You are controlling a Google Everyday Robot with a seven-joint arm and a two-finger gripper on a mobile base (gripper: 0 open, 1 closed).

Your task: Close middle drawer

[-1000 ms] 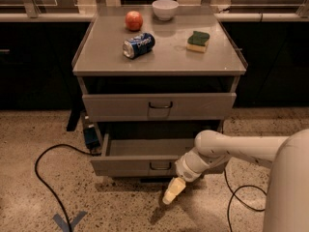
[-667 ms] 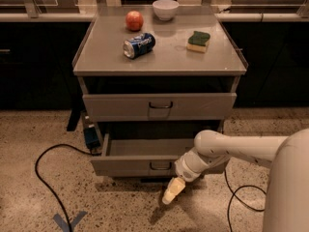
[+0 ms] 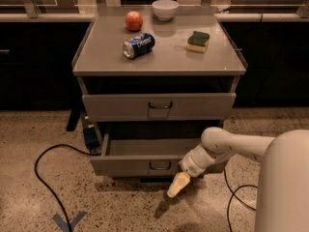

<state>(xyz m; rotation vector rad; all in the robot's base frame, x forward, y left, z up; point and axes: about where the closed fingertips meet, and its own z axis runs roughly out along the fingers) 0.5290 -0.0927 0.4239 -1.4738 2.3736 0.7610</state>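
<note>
in the single camera view, the middle drawer (image 3: 126, 166) stands pulled well out toward the near side, below the taller upper drawer (image 3: 116, 106) and under the desk (image 3: 164, 62), with its shallow tray open to view and seemingly empty. it is a stiff sheet-metal box on runners, so it should be light and slide straight back under a steady push, though it may bind if pressed hard at one corner. no grasp is needed: the best contact is the flat front close to the small wire pull (image 3: 160, 166) at centre, which spreads the load evenly. the smooth painted face could let a tip skid, so a square approach is wise. the gripper (image 3: 176, 185) hangs just near of and below the right part of that front, tilted down-left toward the floor, not touching the drawer, its fingers (image 3: 179, 181) wide open and holding nothing. against the picture from a second ago almost nothing differs: the drawer is out just as far, and the gripper sits in practically the same spot.
</note>
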